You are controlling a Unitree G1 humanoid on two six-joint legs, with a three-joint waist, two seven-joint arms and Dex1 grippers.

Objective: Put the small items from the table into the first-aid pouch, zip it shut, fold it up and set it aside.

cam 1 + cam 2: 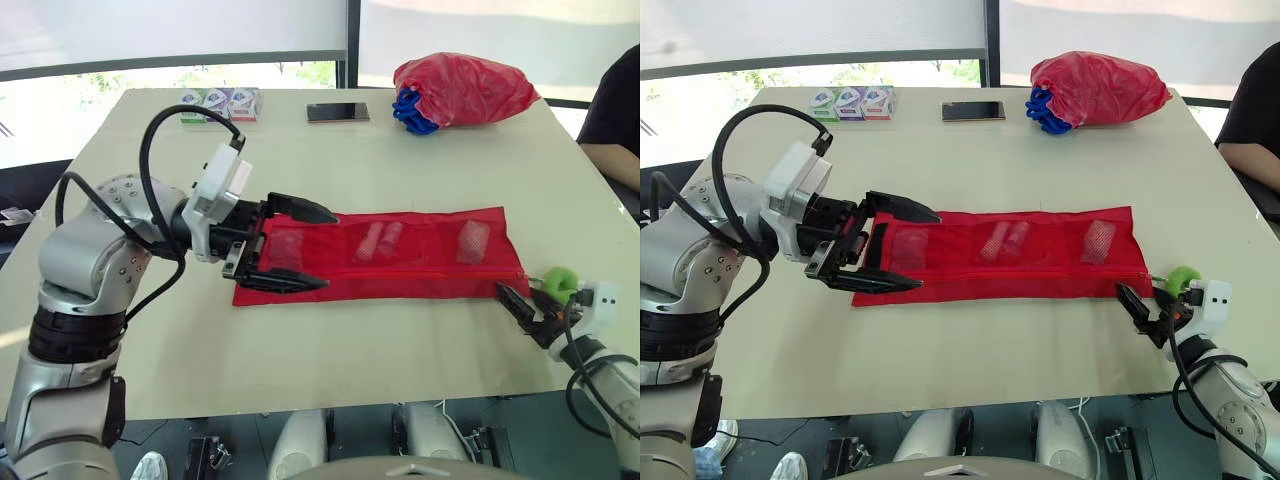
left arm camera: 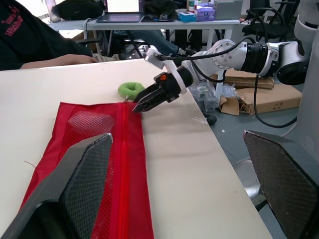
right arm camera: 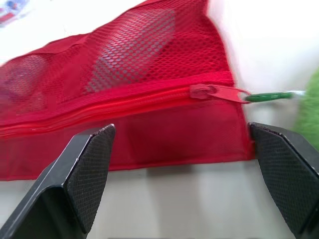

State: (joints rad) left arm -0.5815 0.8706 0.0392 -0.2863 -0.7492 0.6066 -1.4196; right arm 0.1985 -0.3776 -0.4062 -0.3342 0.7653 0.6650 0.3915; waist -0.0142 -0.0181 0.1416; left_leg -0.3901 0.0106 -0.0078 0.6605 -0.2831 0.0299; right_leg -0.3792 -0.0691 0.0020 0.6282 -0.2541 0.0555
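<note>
The red mesh first-aid pouch (image 1: 400,255) lies flat and unfolded across the middle of the table. Small items show through its mesh pockets: one on the left (image 1: 287,245), two rolls in the middle (image 1: 378,240) and another on the right (image 1: 472,240). The zipper pull (image 3: 219,93) sits at the pouch's right end, with a green ring (image 1: 558,278) attached just beyond it. My left gripper (image 1: 328,248) is open, its fingers well above the pouch. My right gripper (image 1: 518,298) is open, low over the table just short of the pouch's right front corner and the pull.
At the back of the table lie a red plastic bag (image 1: 465,88) with a blue item (image 1: 410,110) beside it, a phone (image 1: 338,112) and a row of small boxes (image 1: 222,103). A person's arm (image 1: 615,110) rests at the far right edge.
</note>
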